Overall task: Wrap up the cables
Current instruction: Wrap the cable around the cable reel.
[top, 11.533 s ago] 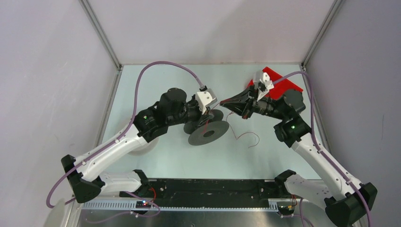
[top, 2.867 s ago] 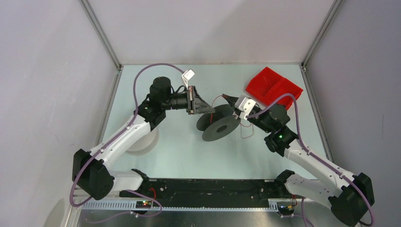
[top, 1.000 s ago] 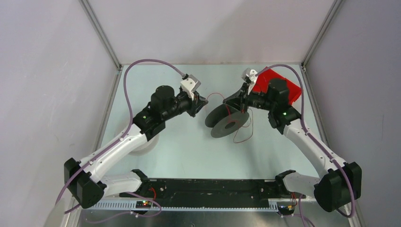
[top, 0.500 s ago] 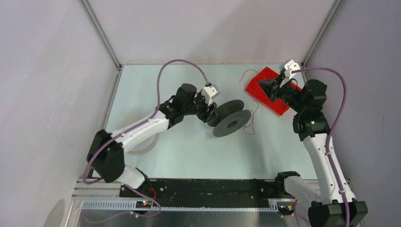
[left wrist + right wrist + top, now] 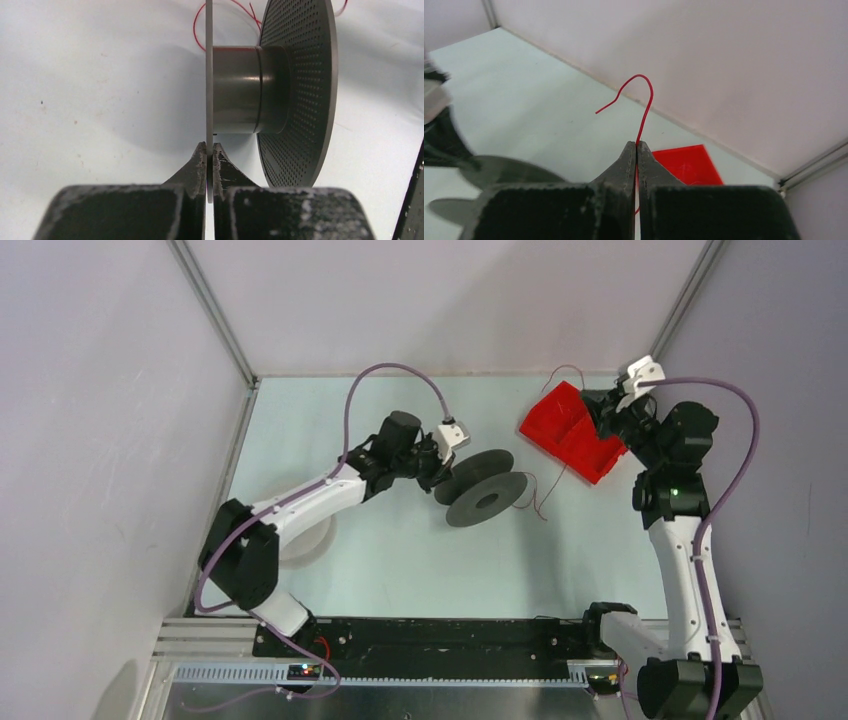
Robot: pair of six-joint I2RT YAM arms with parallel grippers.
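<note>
Left gripper now clamped on one flange of dark grey perforated plastic spool, mid-table. Right gripper, fingers pinching thin red cable, has swung far right above red plastic tray. Cable still slack beside spool, but winding can likely begin.

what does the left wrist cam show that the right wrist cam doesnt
Left wrist only: the left jaws shut on one thin flange of the dark grey spool, with its hub and perforated other flange close up. Right wrist only: the right jaws shut on the red cable, its hooked end sticking up, with the red tray and wall beyond. Both: spool, red cable, pale table.
</note>
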